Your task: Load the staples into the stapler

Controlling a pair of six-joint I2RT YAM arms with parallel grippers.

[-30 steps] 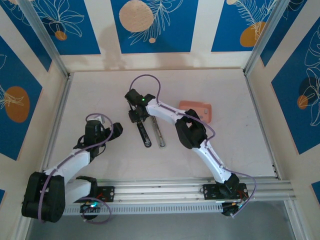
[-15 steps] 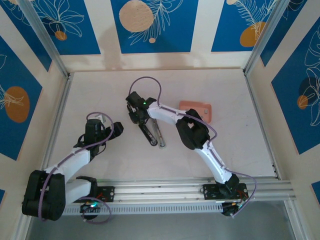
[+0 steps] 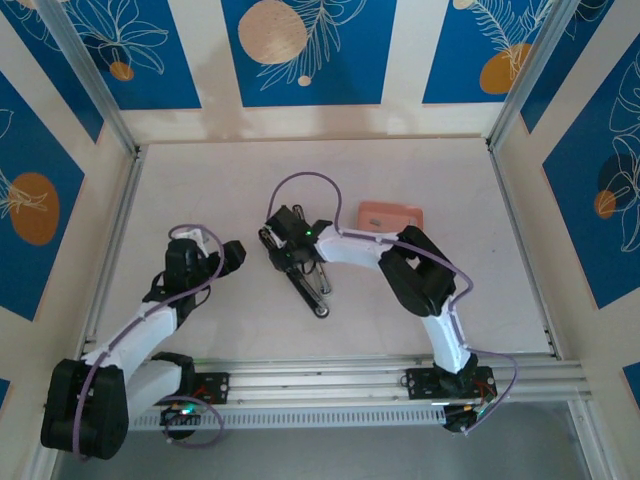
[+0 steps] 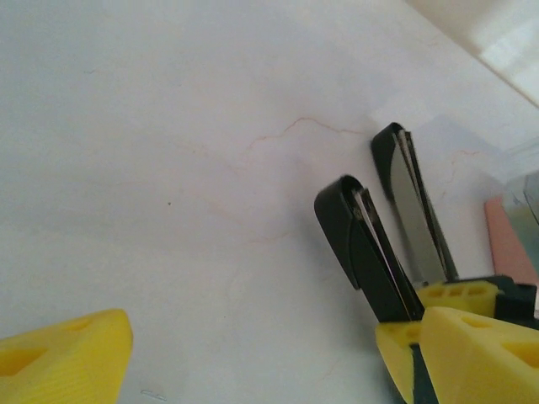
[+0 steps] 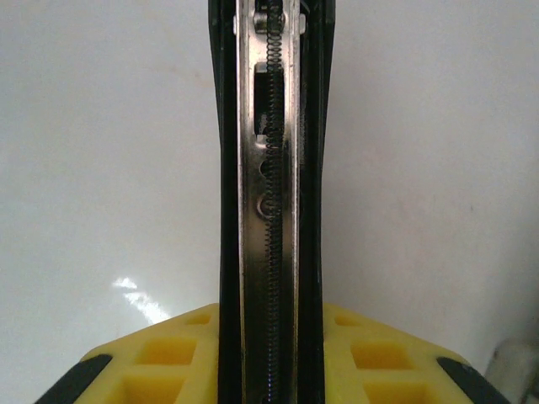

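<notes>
While clamping the stapler (image 5: 269, 168) in the right gripper (image 5: 269, 353), hangs the left gripper (image 4: 269, 362) spread wide, grasping nothing, near it.

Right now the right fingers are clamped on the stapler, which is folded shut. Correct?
Not folded shut. The stapler lies open: the right wrist view shows the bare metal rail facing up. The right fingers are indeed clamped on it.
</notes>
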